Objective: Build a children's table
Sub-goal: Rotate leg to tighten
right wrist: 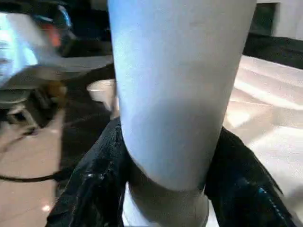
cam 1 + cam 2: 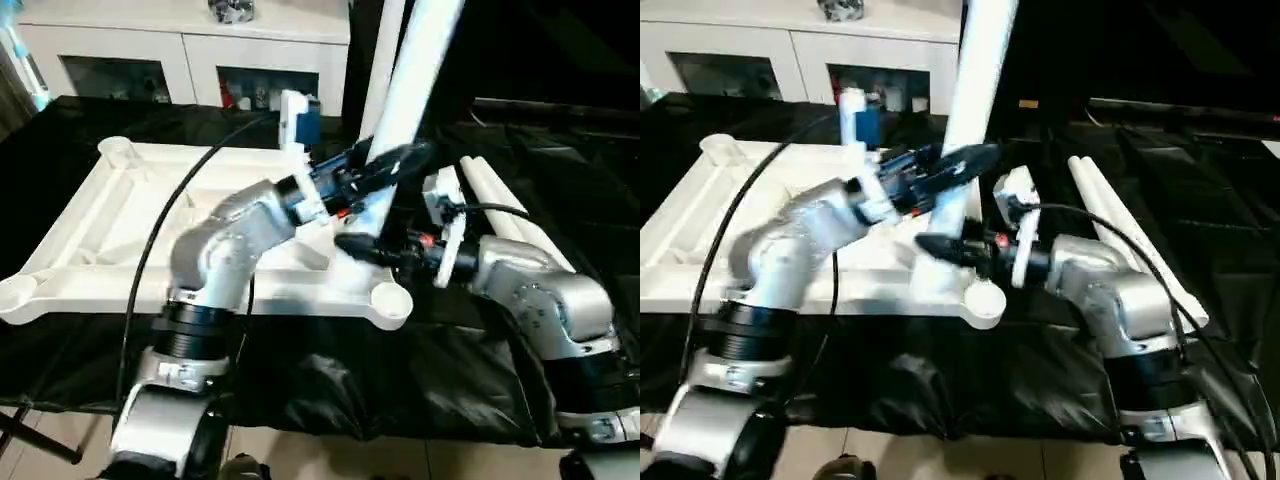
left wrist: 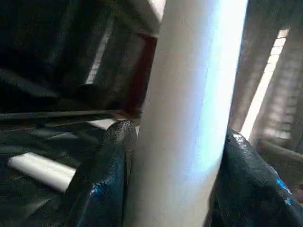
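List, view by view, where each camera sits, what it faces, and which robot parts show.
Left eye: on the head, looking forward and down at the upturned table top; both silver forearms show.
Right eye: beside it, same scene; left tool above right tool on the upright leg.
Left wrist: along its black fingers flanking the leg.
Right wrist: along its fingers around the leg near its base.
Shared: that leg.

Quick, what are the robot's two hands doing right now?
Left gripper: closed around the white table leg, higher up.
Right gripper: closed around the same leg, low down near the tabletop.
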